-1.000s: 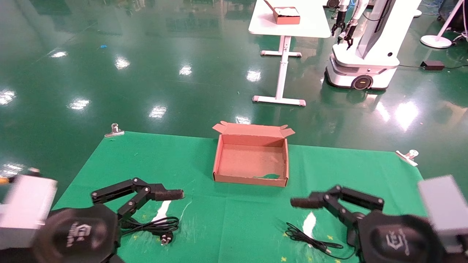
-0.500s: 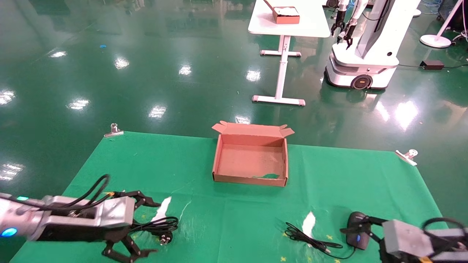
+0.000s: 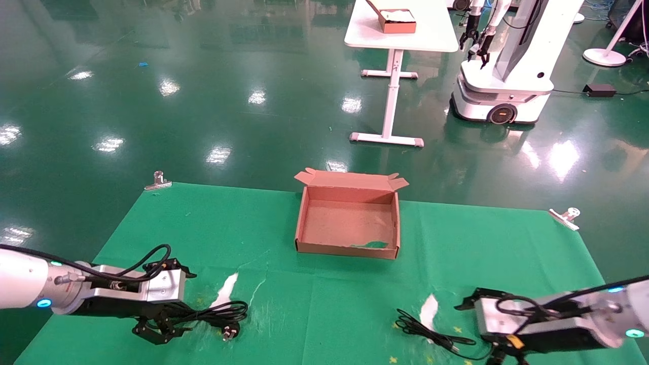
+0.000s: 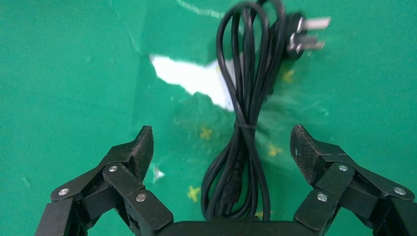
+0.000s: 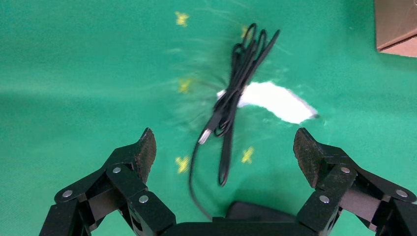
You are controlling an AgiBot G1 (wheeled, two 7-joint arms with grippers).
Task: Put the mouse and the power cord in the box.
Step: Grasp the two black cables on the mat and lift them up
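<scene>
Left gripper (image 4: 221, 150): low over the near-left part of the cloth (image 3: 324, 238), pointing down, fingers (image 4: 140, 147) spread wide with the cord between them, neither pad touching it.

Cord (image 3: 215, 313): thick black cable bundled in a long loop, lying flat on the cloth at the near left; in the head view its pronged plug (image 3: 229, 332) rests at the end away from the gripper (metal prongs show plainly in the left wrist view (image 4: 300, 37)).

Right gripper (image 5: 223, 152): low over the near-right part of the cloth, fingers (image 5: 307, 152) spread wide, pinching nothing.

Mouse (image 5: 260, 211): only a dark sliver of its body shows in the right wrist view, under the gripper base; in the head view the arm hides it. Its thin cable (image 3: 431, 332) lies in a loose bundle on the cloth beside the right gripper, toward the middle, ending in a small USB plug (image 5: 205, 135).

Box (image 3: 304, 223): open brown cardboard tray at the middle of the cloth, on the far side, well apart from both grippers; small flaps stand along its far edge, and neither the mouse nor the cord lies in it.

Cloth: green, with two white torn patches, one near each cable, and metal clips (image 3: 158, 181) at its far corners.
</scene>
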